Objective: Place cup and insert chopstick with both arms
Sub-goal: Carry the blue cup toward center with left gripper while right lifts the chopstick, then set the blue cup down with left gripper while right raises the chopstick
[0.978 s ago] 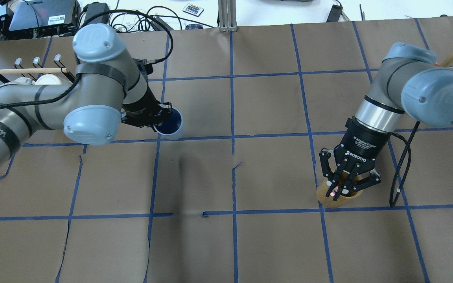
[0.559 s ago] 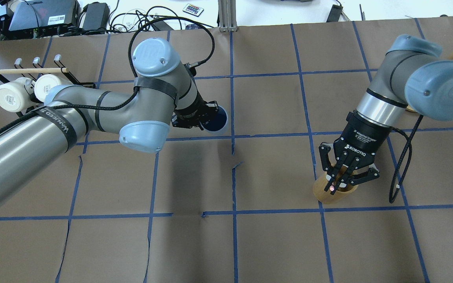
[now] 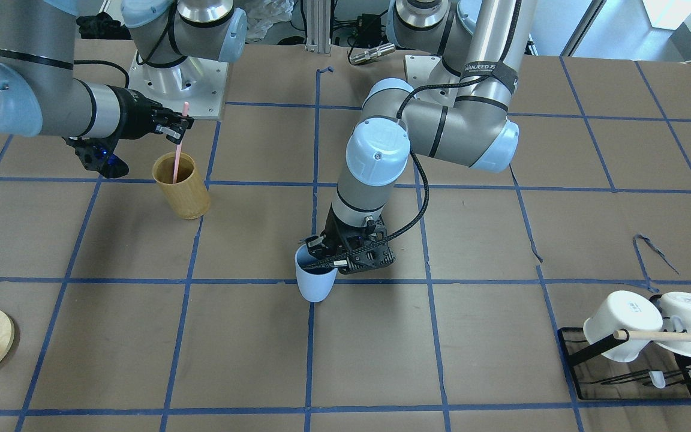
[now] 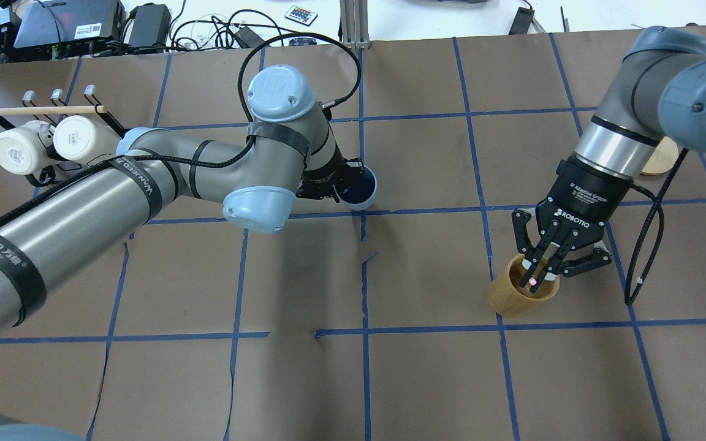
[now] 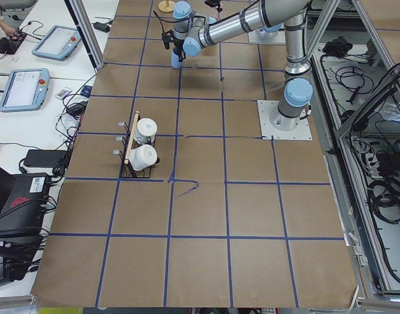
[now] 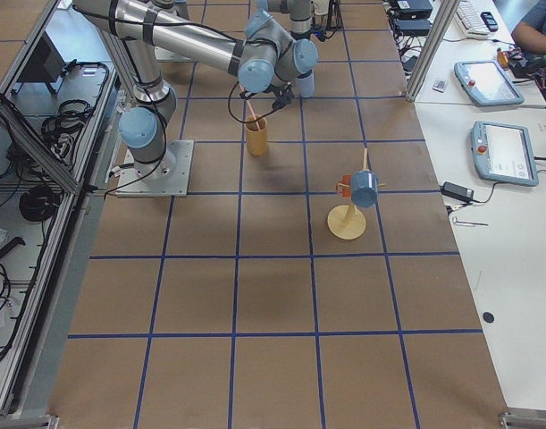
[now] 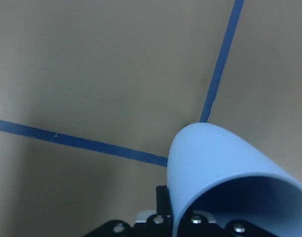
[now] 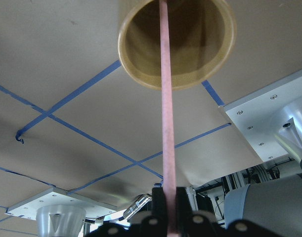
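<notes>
Brown-papered surface (image 4: 426, 380): left fingers (image 3: 324, 262) clamp pale-blue plastic cup (image 3: 315, 285), centre, set-down likely next; right fingers (image 3: 170, 125) pinch pink chopstick (image 3: 177, 157) in bamboo cylinder (image 3: 185, 195), four o'clock.

The cup (image 3: 314, 287) is smooth, pale blue plastic. The chopstick (image 8: 166, 123) is matt pink. The cylinder (image 3: 185, 201), at the cup's 10 o'clock in the front-facing view, looks like tan wood. The table cover (image 4: 426, 380) is matt brown paper.
</notes>
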Robot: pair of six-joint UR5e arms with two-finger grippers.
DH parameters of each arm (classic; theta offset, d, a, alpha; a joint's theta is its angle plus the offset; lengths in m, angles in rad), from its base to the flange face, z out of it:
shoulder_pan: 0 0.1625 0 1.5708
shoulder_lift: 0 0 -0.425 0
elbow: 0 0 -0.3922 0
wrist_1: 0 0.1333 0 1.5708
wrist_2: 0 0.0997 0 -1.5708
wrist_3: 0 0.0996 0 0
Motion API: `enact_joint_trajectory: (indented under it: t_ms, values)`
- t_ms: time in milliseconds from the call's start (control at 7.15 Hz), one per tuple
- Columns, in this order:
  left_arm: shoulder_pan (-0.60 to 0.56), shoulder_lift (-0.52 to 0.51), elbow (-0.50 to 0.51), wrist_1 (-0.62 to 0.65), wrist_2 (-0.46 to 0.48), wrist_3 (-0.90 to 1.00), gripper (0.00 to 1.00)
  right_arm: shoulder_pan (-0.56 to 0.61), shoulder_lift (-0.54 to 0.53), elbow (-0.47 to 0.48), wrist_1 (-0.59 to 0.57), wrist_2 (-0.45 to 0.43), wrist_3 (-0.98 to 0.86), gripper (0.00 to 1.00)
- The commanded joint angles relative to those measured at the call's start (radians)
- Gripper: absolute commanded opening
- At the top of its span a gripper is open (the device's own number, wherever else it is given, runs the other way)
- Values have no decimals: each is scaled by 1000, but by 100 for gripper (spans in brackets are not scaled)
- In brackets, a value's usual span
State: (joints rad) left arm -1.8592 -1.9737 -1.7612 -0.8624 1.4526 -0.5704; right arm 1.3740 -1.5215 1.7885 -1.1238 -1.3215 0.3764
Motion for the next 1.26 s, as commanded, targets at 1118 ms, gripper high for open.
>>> enact_joint_trajectory:
  t_ms: [1118]
  values:
    - [219, 215, 373, -650, 207, 443, 100, -3, 77, -380, 292, 479, 45, 3]
